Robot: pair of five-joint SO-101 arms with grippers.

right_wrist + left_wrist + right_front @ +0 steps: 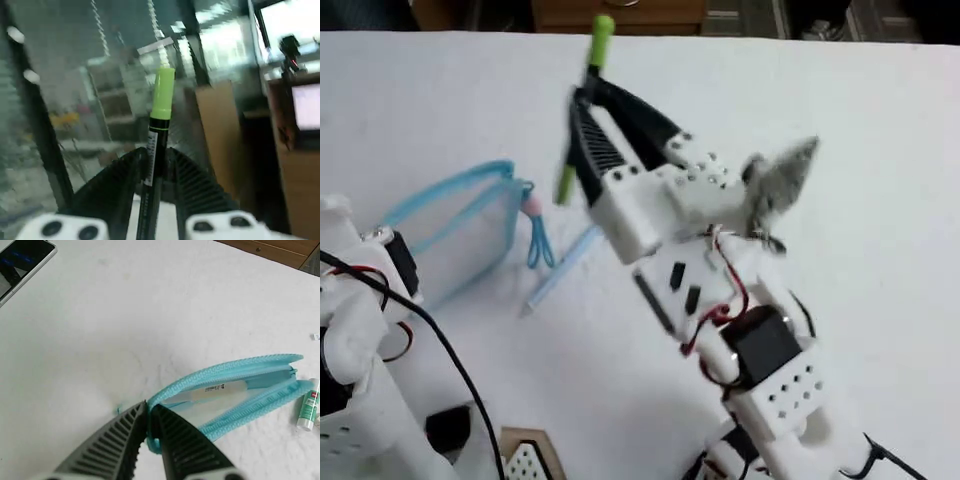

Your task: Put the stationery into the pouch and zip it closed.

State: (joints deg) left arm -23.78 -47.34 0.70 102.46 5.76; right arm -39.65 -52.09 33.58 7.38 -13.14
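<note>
A clear pouch (460, 235) with a light blue zipper lies open on the white table at the left. My left gripper (148, 424) is shut on the zipper edge at one end of the pouch (235, 390), and a white pen-like item (215, 389) lies inside. Above the table's middle, my right gripper (583, 105) is raised and shut on a green highlighter (582, 110), which stands tilted with its cap up. In the right wrist view the highlighter (159, 115) sticks up between the closed jaws of that gripper (156, 167). A light blue pen (558, 268) lies on the table beside the pouch.
A green and white glue stick (308, 406) lies just past the pouch's far end. A dark phone (20, 262) sits at a table corner. The left arm's base (360, 340) and cables fill the near left corner. Wooden furniture stands behind the table's far edge.
</note>
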